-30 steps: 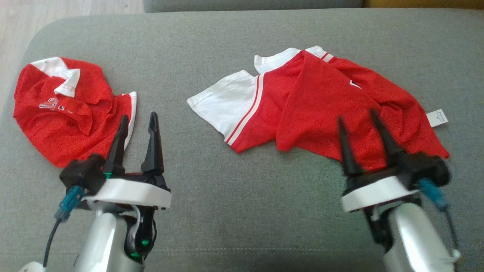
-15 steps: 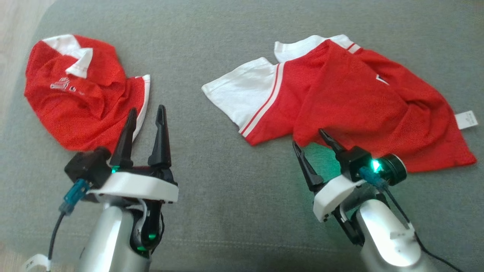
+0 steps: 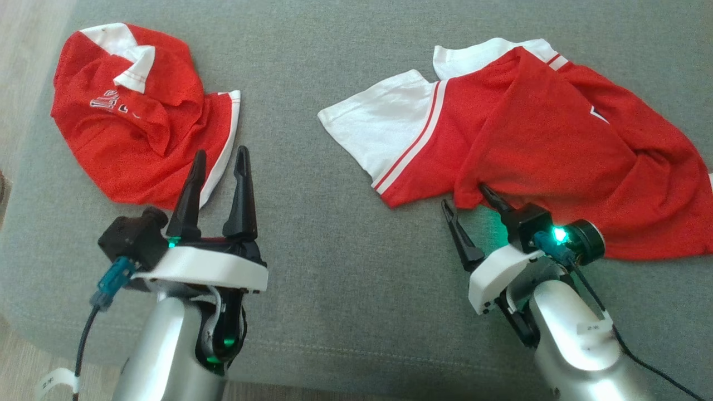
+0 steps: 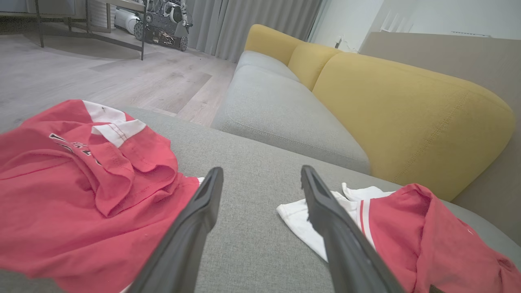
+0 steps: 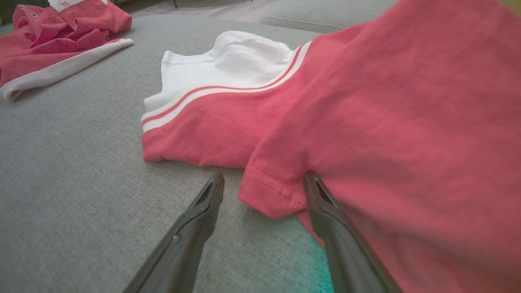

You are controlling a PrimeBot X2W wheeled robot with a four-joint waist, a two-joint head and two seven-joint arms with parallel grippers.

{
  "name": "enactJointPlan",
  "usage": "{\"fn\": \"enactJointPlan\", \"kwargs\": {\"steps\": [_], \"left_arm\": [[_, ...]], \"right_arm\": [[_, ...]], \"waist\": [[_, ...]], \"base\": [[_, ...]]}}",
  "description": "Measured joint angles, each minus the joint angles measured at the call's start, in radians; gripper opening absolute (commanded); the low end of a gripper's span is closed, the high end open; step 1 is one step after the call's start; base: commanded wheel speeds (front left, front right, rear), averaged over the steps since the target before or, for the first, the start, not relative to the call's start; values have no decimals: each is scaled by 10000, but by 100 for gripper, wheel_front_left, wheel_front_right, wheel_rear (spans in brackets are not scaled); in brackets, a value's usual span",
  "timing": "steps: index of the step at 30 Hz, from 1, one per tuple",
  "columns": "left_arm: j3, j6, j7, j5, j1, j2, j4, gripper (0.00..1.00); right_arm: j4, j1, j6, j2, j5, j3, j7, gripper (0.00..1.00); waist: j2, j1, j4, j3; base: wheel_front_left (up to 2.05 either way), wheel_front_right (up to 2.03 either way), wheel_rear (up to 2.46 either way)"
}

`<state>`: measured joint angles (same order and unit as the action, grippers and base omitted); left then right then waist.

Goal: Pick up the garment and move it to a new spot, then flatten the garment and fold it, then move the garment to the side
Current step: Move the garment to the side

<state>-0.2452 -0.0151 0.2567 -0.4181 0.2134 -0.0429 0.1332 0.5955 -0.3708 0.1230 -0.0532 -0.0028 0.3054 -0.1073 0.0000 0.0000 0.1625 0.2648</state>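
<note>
Red with white sleeves, the garment (image 3: 546, 133) lies spread on the grey cushion (image 3: 334, 278) at my right. My right tool (image 3: 464, 195) gapes at its near hem, 1 corner between the fingers, not gripped. My left tool (image 3: 220, 151) stands open beside a crumpled red shirt (image 3: 128, 122).

Surface: you work over grey fabric upholstery (image 3: 345, 312).
Sofa: yellow backrests (image 4: 407, 118), grey seat (image 4: 276, 118).
Floor: pale wood planks (image 4: 101, 77).
Far end: grey curtains (image 4: 244, 24), white wall (image 4: 427, 16).
</note>
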Motion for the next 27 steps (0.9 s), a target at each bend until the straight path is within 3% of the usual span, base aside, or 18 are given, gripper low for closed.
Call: {"fn": "enactJointPlan", "kwargs": {"steps": [7, 8, 9, 10, 11, 12, 21, 27], "left_arm": [[-35, -25, 0, 0, 70, 2, 0, 100], [-36, -25, 0, 0, 90, 2, 0, 100], [-42, -27, 0, 0, 121, 2, 0, 100], [-52, -27, 0, 0, 165, 2, -2, 100], [-59, -27, 0, 0, 206, 2, -6, 100], [-67, -29, 0, 0, 232, 2, -8, 100], [148, -13, 0, 59, 234, 4, 153, 100], [449, 169, 0, 391, 250, 6, 545, 100]], "right_arm": [[313, -117, 0, -2, 150, -4, -178, 100], [359, -126, 0, -2, 184, -2, -196, 93], [401, -150, 0, -2, 222, 0, -222, 61], [447, -195, 2, -2, 270, 0, -261, 38], [493, -261, 0, -6, 316, 2, -263, 24], [529, -332, 0, -12, 353, 6, -267, 0], [577, -450, 2, -21, 554, -33, -604, 0], [-690, 368, 2, -276, 270, -660, -343, 0]], "waist": [[0, 0, -44, 37], [0, 0, -54, 49], [0, 0, -63, 61], [0, 0, -70, 74], [0, 0, -77, 88], [0, 0, -86, 99], [0, 0, -520, -85], [0, 0, -1202, -349]], "base": [[0, 0, 0], [0, 0, 0], [0, 0, 0], [0, 0, 0], [0, 0, 0], [0, 0, 0], [0, 0, 0], [0, 0, 0]]}}
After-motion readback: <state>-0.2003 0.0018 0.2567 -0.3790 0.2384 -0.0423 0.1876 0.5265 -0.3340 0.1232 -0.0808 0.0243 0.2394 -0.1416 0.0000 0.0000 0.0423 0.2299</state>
